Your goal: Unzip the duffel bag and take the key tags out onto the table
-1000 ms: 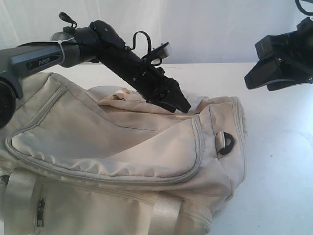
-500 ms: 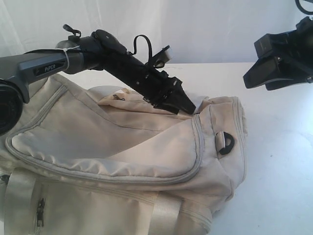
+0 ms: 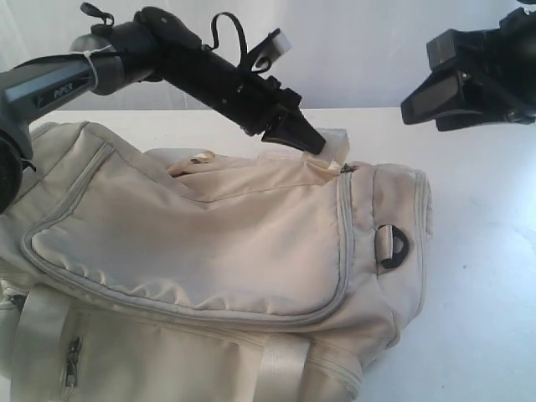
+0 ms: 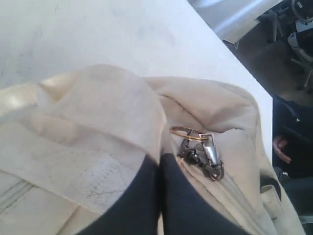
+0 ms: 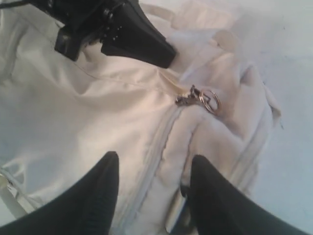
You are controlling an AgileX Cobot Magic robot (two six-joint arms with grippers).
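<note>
Bright light washes out the wide white tabletop [image 3: 477,293]. The cream fabric duffel bag [image 3: 209,234] casts faint shadow; the right wrist view blurs.

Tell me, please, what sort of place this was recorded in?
Probably a robotics lab or test room: a plain white table, a white curtain behind it, and a robot arm bent over a bag.

Grey left arm [image 3: 46,88], black end effector [image 3: 312,143], looped black cable [image 3: 221,28].
</note>
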